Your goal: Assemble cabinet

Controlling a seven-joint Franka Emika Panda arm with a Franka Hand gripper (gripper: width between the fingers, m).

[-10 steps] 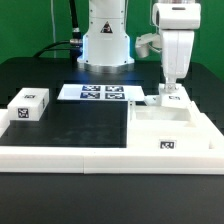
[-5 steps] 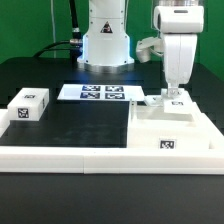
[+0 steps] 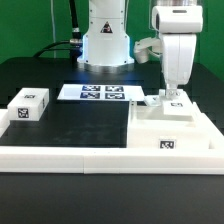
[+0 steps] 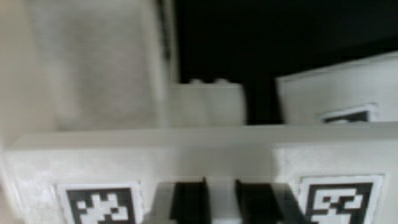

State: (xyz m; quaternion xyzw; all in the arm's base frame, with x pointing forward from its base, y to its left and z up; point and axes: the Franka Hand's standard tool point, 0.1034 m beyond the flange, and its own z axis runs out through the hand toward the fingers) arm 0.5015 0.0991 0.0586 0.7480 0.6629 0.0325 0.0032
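Directly beneath the jaws, at the far edge of the cabinet (image 3: 165,128), a small white panel (image 3: 174,101) marked with a black-and-white tag is seen, and the gripper (image 3: 173,95) is held upright right over it. The jaws are set nearly closed, and the panel is most likely clamped between them, though in the exterior view the fingertips blend into the white of the panel, and the wrist view is blurred. The cabinet itself, a large boxy white body, is laid on the black table (image 3: 90,125) below the jaws and reaches from them toward the near edge, with one tag shown on its front wall. Just beside the jaws, on the exterior view's left, a small white block (image 3: 150,99) is set. Farther from the jaws on that same side the marker board (image 3: 100,93) is laid flat, and well apart from them a white tagged box (image 3: 30,105) is placed. A long low white rail (image 3: 70,157) is laid along the near side, touching the cabinet's front. In the wrist view a white tagged face (image 4: 178,160) is seen close under the jaws, with two tags and dark bars between them
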